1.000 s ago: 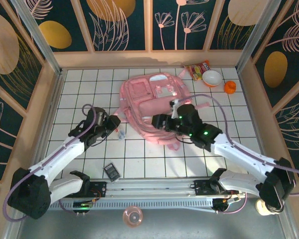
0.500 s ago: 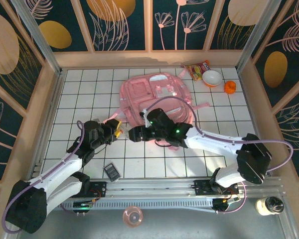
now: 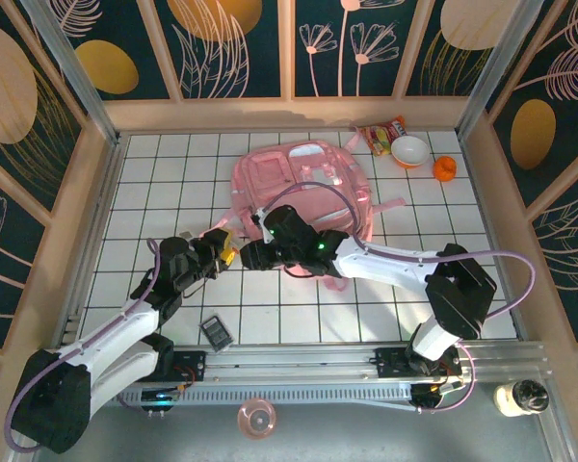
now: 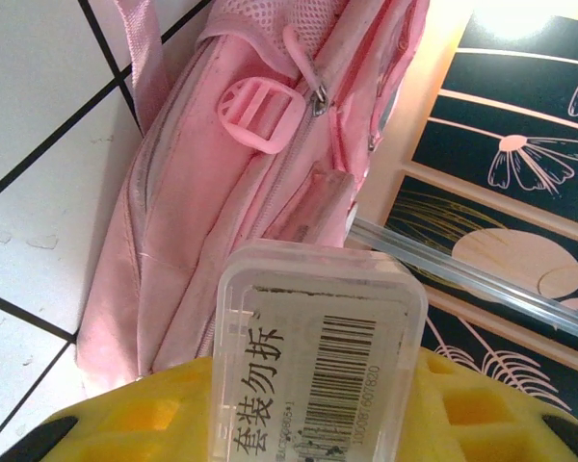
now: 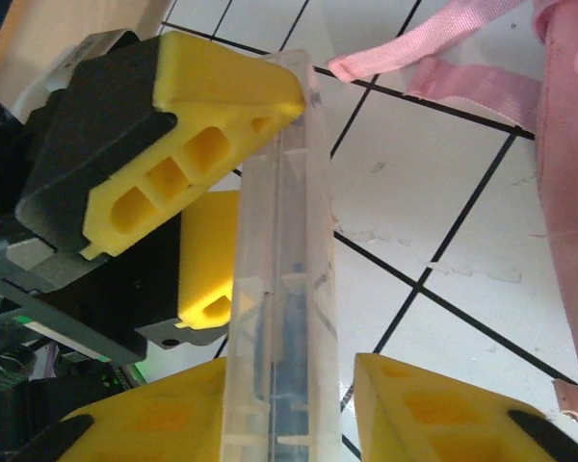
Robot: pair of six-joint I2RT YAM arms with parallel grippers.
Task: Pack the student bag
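The student bag point(image 3: 299, 188) is laid flat on the worktop point(image 3: 173, 173). Just beside its near corner on the left arm's side, a clear plastic case point(image 4: 318, 366) is clamped in the left hand point(image 4: 313, 423). The right hand point(image 5: 289, 419) is set astride the same case, its jaws apart, with a sliver of gap on one side.

A drop beside the bag is likely if the left hand lets go before the right has closed. If the case is pulled from both sides at once, it could be twisted or squeezed out. A loose pink strap point(image 5: 414, 53) close by could be snagged.

The barcode label and the bag's buckle point(image 4: 260, 111) are shown by the left wrist view. The case edge-on and the gap are shown by the right wrist view.
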